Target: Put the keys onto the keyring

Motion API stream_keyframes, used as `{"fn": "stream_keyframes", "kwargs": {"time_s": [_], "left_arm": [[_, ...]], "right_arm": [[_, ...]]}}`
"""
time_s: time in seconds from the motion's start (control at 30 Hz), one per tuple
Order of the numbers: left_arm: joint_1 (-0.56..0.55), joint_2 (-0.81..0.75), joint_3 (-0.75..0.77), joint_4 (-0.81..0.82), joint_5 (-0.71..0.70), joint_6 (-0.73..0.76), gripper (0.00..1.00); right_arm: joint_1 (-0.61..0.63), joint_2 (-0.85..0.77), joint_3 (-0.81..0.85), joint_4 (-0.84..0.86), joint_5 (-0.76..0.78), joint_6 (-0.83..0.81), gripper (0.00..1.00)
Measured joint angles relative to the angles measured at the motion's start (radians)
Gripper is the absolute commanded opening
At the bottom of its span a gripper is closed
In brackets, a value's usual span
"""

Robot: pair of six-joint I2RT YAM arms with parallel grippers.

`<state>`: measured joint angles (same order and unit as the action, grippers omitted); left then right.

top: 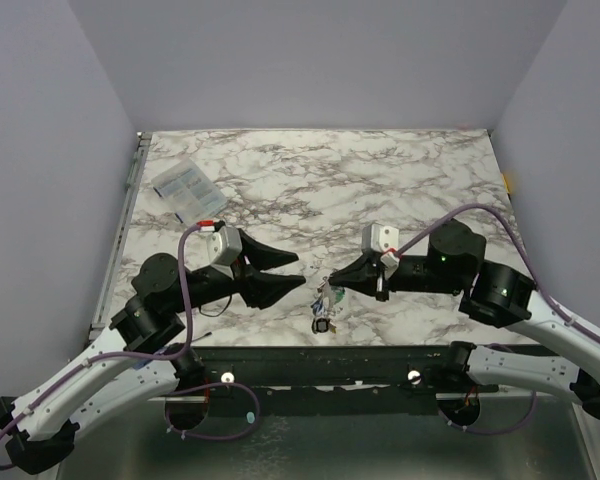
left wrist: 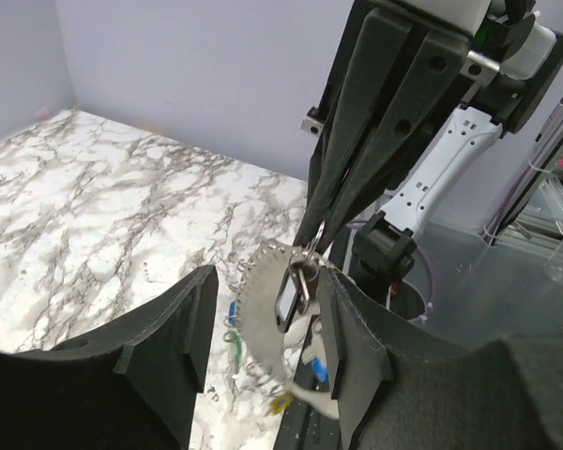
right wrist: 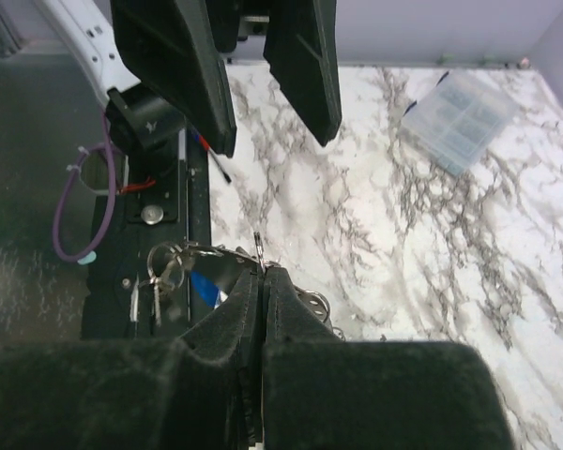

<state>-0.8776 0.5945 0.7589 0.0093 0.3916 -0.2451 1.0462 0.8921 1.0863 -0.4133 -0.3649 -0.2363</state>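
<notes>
From above, the left gripper (top: 302,271) stood with jaws apart, just left of the keys (top: 325,303). The right gripper (top: 332,283), jaws together, held the bunch's top. The bunch trailed from its tips toward the table's (top: 380,180) near edge. At the left wrist, the bunch hung down between the open fingers (left wrist: 169,347). At the right wrist, the ring (right wrist: 260,246) poked out of the clamped tips, with the keys dangling to the left.

marble table (top: 380,180): clear plastic box (top: 185,190) far left corner; small keys (top: 326,300) near front edge (green, blue heads)
</notes>
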Motion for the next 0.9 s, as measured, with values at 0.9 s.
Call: {"fn": "stream_keyframes", "kwargs": {"time_s": [0.9], "left_arm": [[0.0, 0.007, -0.088, 0.291, 0.154, -0.196, 0.57]], "right_arm": [[0.0, -0.068, -0.091, 0.377, -0.178, 0.157, 0.01]]}}
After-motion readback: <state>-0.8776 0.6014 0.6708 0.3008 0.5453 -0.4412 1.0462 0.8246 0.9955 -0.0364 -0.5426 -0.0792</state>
